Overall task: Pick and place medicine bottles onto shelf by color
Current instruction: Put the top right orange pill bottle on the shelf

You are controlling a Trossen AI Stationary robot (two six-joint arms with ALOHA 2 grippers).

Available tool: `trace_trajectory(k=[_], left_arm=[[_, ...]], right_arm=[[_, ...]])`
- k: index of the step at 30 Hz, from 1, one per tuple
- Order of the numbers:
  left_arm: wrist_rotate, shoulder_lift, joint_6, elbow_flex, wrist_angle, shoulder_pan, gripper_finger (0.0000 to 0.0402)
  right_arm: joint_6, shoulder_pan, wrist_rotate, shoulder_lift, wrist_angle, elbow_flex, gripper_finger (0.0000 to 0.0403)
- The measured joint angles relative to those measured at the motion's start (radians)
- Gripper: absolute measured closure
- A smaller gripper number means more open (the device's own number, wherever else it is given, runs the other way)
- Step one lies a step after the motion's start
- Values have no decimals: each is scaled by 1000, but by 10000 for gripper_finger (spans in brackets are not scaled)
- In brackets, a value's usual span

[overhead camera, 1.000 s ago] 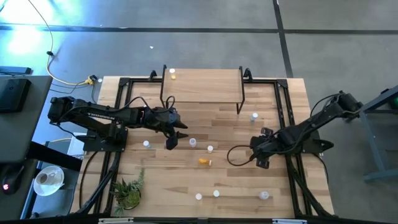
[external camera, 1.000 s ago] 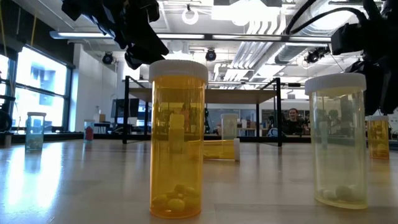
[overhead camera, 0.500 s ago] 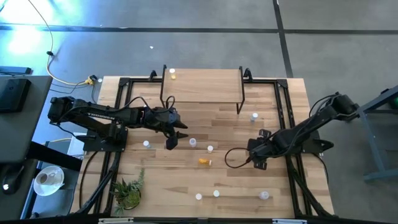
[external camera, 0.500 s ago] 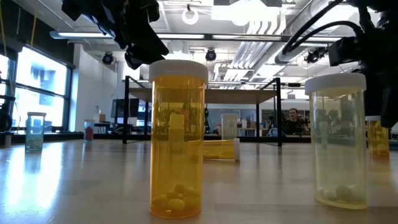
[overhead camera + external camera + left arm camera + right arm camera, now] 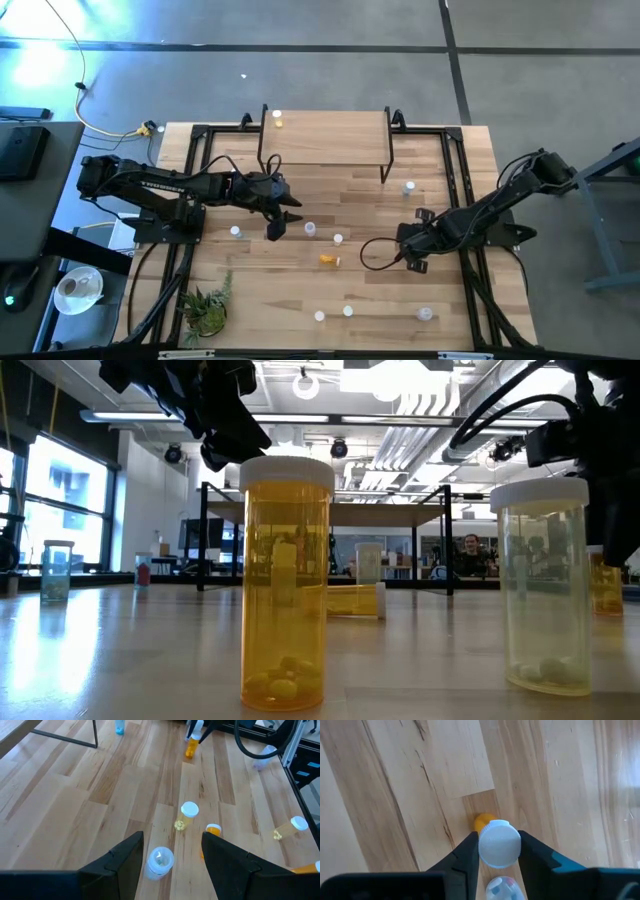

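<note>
We see the right gripper [image 5: 499, 851] clamped on an orange medicine bottle [image 5: 499, 842], left gripper [image 5: 172, 851] jaws apart over a bluish bottle [image 5: 160, 859], other bottles around.

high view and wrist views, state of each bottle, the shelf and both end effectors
right end effector: shut on an upright orange bottle, white cap on
left end effector: open, empty, hovering over the table
orange bottle mid-table: lying on its side
clear bottle below the left end effector: upright, capped
yellowish bottle beside it: upright, capped
shelf: one orange bottle standing at its left end
</note>
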Motion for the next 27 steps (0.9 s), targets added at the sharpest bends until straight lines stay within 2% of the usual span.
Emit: trace_trajectory(k=[9, 16, 19, 27], left_arm=[[0, 0, 0, 0, 0, 0, 211], [0, 0, 0, 0, 0, 1, 211], [0, 0, 0, 0, -1, 1, 211], [-1, 0, 29, 0, -49, 2, 211]], right_arm=[[-9, -19, 3, 0, 65, 0, 304], [-97, -66, 34, 0, 156, 7, 304], [-128, -97, 40, 0, 163, 45, 304], [-259, -189, 144, 0, 162, 209, 304]])
